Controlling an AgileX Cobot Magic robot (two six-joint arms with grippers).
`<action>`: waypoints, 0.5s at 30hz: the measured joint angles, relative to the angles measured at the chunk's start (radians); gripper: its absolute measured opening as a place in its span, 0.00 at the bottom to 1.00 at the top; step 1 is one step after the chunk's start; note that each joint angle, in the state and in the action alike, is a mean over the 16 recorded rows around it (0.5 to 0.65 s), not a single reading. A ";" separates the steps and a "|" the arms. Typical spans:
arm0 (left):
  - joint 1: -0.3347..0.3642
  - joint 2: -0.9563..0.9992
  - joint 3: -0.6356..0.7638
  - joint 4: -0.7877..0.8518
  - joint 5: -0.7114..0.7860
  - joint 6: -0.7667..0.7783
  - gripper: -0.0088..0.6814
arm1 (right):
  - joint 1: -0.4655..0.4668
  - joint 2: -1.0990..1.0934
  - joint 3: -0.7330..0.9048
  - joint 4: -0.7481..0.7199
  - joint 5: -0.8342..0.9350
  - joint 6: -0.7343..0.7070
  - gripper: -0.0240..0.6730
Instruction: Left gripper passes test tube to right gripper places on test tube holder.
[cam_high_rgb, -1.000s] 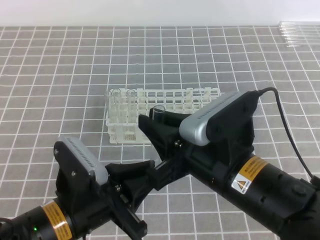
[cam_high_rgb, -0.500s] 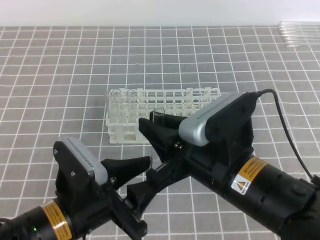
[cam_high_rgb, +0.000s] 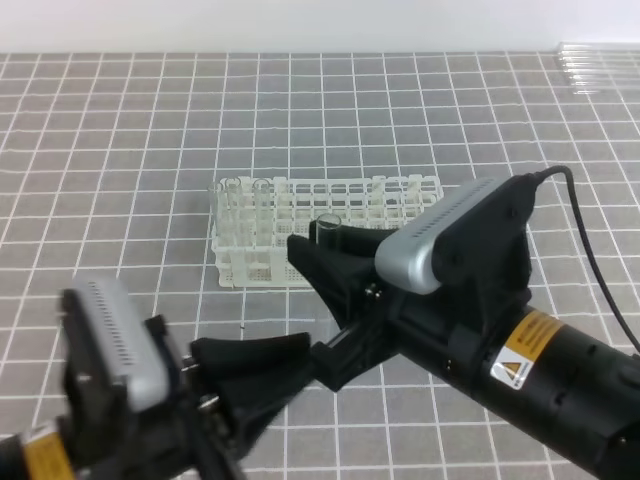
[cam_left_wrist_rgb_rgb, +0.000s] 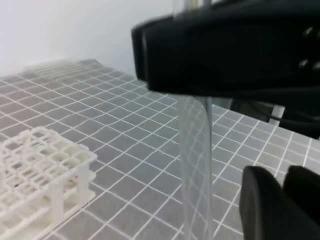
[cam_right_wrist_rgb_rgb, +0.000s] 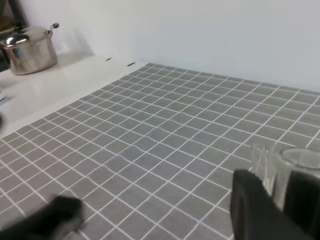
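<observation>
Right tool clamped on the test tube, fingers pinched tight around the glass, open rim poking up just above the black claw in the high view. From the left wrist view, same story: tube hanging upright and clear below the dark bulk of the right tool, rounded end out of frame at the bottom. In the right wrist view, clear glass gripped between the two black fingers.

Left tool down low at the front left, blurred, fingers spread apart and gripping nothing, one fingertip still close beside the tube. One of its dark fingertips showing at the lower right of its own camera, just beside the glass but apart from it.

Test tube holder sitting on the grey grid-patterned table, white lattice of square holes, directly behind the right tool in the high view; a couple of clear tubes visible standing in its left end. Held tube above the table in front of the holder, not in any hole. Corner of the holder at lower left in the left wrist view.

Bundle of spare clear tubes lying at the far right edge of the table. Steel pot with lid on a white surface beyond the table, far left in the right wrist view.
</observation>
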 joint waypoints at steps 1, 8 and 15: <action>0.000 -0.034 0.000 0.028 0.029 -0.020 0.22 | 0.000 -0.005 0.000 0.000 0.008 -0.003 0.17; 0.000 -0.323 0.008 0.178 0.298 -0.178 0.04 | 0.000 -0.026 0.000 0.001 0.051 -0.015 0.17; 0.000 -0.593 0.048 0.241 0.540 -0.291 0.01 | 0.000 -0.028 0.000 0.001 0.073 -0.015 0.17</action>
